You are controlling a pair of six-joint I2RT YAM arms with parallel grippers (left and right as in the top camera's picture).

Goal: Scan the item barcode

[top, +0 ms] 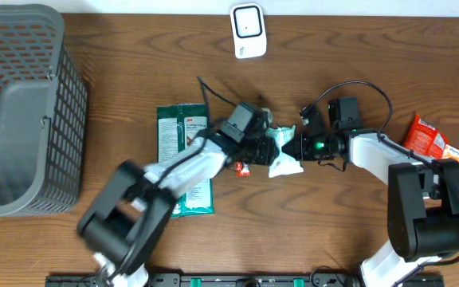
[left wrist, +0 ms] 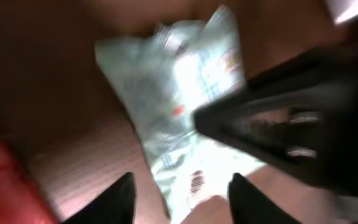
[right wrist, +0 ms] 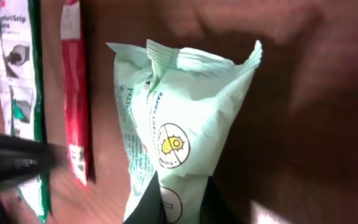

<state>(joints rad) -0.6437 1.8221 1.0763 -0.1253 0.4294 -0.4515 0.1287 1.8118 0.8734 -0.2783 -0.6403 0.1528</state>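
Pouch (right wrist: 185, 124) of pale green, gripped by right claw (right wrist: 180, 198), left claw (left wrist: 180, 186) released

Overhead view: even, moderately bright light from above. The wooden surface (top: 293, 231) shows little glare, with short soft shadows beside the arms and the grey basket (top: 22, 112). Focus is sharp overall, though the left arm (top: 174, 171) is slightly smeared. Left wrist view: heavy motion blur across the whole frame. The pale green packet (left wrist: 179, 106) is washed out, its print unreadable, and the left hand (left wrist: 181, 176) at the bottom edge is dark and soft-edged. Right wrist view: the packet is in good focus and its print partly legible. A broad dark shadow lies on the surface to its right, and a black shape (right wrist: 11, 162) at the left edge is blurred.
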